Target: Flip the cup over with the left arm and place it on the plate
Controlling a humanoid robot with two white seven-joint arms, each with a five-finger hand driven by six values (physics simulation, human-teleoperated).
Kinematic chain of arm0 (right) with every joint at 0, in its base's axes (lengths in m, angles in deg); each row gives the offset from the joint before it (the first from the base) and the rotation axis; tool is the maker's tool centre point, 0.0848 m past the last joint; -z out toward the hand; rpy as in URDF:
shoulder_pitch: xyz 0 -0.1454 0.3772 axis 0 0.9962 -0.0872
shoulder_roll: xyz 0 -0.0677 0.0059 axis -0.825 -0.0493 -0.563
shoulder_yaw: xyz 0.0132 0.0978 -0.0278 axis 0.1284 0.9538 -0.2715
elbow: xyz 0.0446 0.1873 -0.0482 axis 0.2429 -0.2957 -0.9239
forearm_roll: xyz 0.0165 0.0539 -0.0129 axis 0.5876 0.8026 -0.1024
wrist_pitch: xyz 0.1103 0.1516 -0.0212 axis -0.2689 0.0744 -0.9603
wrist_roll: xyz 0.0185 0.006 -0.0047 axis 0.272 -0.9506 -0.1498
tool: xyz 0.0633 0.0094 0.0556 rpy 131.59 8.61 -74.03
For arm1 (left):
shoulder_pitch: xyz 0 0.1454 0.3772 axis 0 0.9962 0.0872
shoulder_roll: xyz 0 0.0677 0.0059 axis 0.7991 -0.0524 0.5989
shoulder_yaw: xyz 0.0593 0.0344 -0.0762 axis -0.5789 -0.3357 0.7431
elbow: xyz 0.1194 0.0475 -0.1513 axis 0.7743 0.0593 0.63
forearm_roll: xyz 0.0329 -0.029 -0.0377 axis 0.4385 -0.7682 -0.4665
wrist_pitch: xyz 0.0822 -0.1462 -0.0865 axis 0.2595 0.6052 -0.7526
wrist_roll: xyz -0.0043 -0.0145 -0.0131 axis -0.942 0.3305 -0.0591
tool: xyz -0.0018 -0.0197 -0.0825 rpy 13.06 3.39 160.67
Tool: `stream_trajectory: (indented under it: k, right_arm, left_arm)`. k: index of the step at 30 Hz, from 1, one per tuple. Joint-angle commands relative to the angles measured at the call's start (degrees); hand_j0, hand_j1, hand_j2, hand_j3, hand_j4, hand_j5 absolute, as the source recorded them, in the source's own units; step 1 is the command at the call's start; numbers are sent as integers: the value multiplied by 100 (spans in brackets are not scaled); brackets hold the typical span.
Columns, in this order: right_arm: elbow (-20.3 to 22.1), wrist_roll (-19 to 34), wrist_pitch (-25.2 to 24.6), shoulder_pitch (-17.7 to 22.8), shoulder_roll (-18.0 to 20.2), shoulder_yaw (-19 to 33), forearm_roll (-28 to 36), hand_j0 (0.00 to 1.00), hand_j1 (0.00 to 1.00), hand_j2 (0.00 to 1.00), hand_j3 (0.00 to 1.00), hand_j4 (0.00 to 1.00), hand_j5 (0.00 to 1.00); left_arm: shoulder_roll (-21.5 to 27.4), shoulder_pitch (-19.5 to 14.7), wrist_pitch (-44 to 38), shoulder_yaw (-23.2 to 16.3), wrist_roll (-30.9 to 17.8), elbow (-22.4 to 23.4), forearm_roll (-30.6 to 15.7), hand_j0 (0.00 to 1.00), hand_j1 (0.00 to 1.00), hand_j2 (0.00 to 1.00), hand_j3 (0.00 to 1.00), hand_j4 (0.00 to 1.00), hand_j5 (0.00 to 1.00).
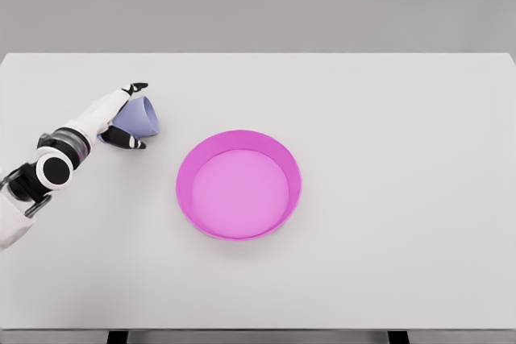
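Note:
A pale blue cup [139, 118] lies tilted on its side at the left of the white table, its wider end pointing right. My left hand [129, 114] is around it, one black-tipped finger above and the thumb below, but the fingers are not yet closed on the cup. A magenta plate [185, 191] with a raised rim sits near the table's middle, to the right of and below the cup, apart from it. The right arm does not show.
The white table [387, 118] spans the whole view, with its front edge near the bottom. My left forearm [56, 163] comes in from the lower left.

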Motion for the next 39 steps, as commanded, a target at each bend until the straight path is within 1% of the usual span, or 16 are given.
stream_trajectory:
  k: [1, 2, 3, 4, 5, 7, 10, 15, 17, 18, 21, 24, 26, 33, 38, 39]
  right_arm:
    - [-2, -1, 0, 0, 0, 2, 0, 100, 100, 100, 100, 100, 100]
    - [6, -1, 0, 0, 0, 2, 0, 100, 100, 100, 100, 100, 100]
    - [-2, -1, 0, 0, 0, -7, 0, 100, 100, 100, 100, 100, 100]
    - [-2, 8, 0, 0, 0, -7, 0, 100, 100, 100, 100, 100, 100]
    - [-2, -1, 0, 0, 0, 2, 0, 100, 100, 100, 100, 100, 100]
    - [-2, -1, 0, 0, 0, -7, 0, 100, 100, 100, 100, 100, 100]
    - [6, -1, 0, 0, 0, 2, 0, 100, 100, 100, 100, 100, 100]
    - [-2, -1, 0, 0, 0, 2, 0, 100, 100, 100, 100, 100, 100]
    - [-2, -1, 0, 0, 0, 2, 0, 100, 100, 100, 100, 100, 100]
    - [-2, -1, 0, 0, 0, 2, 0, 100, 100, 100, 100, 100, 100]
    - [-2, -1, 0, 0, 0, -7, 0, 100, 100, 100, 100, 100, 100]
    - [-2, -1, 0, 0, 0, -7, 0, 100, 100, 100, 100, 100, 100]
    - [-2, -1, 0, 0, 0, -7, 0, 100, 100, 100, 100, 100, 100]
    - [-2, -1, 0, 0, 0, -7, 0, 100, 100, 100, 100, 100, 100]
    - [6, -1, 0, 0, 0, 2, 0, 100, 100, 100, 100, 100, 100]
    - [-2, -1, 0, 0, 0, 2, 0, 100, 100, 100, 100, 100, 100]
  left_arm:
    - [3, 0, -1, 2, -12, 0, 24, 93, 93, 93, 93, 93, 93]
    - [3, 9, -1, -6, -12, -8, 24, 90, 90, 90, 90, 90, 90]
    - [3, 17, -1, -6, -21, -35, 24, 80, 80, 80, 80, 80, 80]
    - [12, 18, -45, -24, -21, -52, 24, 74, 74, 74, 74, 74, 74]
    - [12, 9, -150, -33, -21, -70, 15, 74, 74, 74, 74, 74, 74]
    - [12, 9, -177, -33, -21, -96, 15, 66, 66, 66, 66, 66, 66]
    - [100, -9, -194, -24, -12, -333, -2, 61, 61, 61, 61, 61, 61]
    - [65, 0, -186, 64, 41, -351, -11, 62, 62, 62, 62, 62, 62]
    - [21, 53, -107, 240, 49, -404, -99, 66, 66, 66, 66, 66, 66]
    - [30, 70, -37, 345, 58, -491, -256, 66, 66, 66, 66, 66, 66]
    - [30, 97, 482, 477, 58, -668, -503, 66, 66, 66, 66, 66, 66]
    - [47, 141, 1158, 547, 49, -685, -661, 66, 66, 66, 66, 66, 66]
    - [39, 167, 1659, 556, 58, -711, -881, 66, 66, 66, 66, 66, 66]
    - [65, 474, 2952, 600, 58, -975, -1566, 66, 66, 66, 66, 66, 66]
    - [47, 659, 3137, 626, 58, -1186, -1918, 66, 66, 66, 66, 66, 66]
    - [39, 729, 3172, 679, 58, -1239, -2067, 67, 67, 67, 67, 67, 67]
